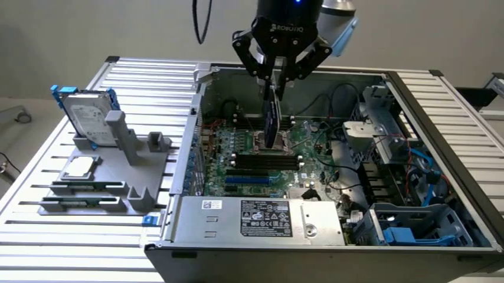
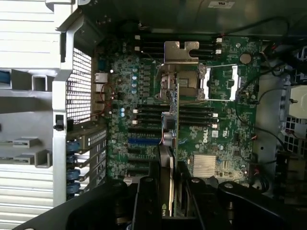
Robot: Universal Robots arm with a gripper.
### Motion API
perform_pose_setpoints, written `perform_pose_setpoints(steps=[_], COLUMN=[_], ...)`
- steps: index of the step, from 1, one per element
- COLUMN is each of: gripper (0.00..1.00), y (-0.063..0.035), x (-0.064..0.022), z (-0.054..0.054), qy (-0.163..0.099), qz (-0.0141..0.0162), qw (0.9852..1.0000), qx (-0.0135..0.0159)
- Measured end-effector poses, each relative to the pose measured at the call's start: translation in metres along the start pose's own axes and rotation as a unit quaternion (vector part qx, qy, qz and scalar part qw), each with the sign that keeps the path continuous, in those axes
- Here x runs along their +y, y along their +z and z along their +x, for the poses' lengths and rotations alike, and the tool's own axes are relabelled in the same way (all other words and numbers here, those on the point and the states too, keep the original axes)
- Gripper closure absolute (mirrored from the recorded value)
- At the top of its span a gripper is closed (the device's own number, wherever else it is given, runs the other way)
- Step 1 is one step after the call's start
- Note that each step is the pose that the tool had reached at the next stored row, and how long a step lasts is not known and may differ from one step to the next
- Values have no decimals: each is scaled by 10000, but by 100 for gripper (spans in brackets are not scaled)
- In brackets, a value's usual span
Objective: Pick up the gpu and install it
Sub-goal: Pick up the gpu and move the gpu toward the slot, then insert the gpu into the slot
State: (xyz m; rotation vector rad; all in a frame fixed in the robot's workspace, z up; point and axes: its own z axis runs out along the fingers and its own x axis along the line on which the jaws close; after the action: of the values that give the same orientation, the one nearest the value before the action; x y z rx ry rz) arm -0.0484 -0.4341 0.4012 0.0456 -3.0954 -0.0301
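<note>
fingers clamping the gpu edge-on | card hanging above the motherboard | risk: card tilting in the grip, coming down crooked, gouging the board

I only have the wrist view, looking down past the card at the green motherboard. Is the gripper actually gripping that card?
Observer: Yes. In the exterior view the black gripper pinches the top edge of the gpu, a thin dark card hanging upright.
Operator: Is it seated yet?
Observer: It seems not: its full height shows above the green motherboard, lower end near the socket area.
Operator: Anything outside the case?
Observer: A silver hard drive in a blue frame stands in a grey fixture at the exterior view's left.
</note>
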Motion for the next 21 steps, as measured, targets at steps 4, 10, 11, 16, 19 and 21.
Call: perform_pose_setpoints(steps=[4, 10, 11, 16, 19, 21], gripper=[74, 74, 74, 74, 74, 74], y=[0, 1, 1, 1, 1, 5], x=[-1, 0, 0, 0, 0, 1], z=[-8, -9, -8, -9, -9, -9], qy=[1, 1, 1, 1, 1, 1], qz=[1, 1, 1, 1, 1, 0], qw=[10000, 10000, 10000, 10000, 10000, 10000], qx=[15, 15, 15, 15, 15, 14])
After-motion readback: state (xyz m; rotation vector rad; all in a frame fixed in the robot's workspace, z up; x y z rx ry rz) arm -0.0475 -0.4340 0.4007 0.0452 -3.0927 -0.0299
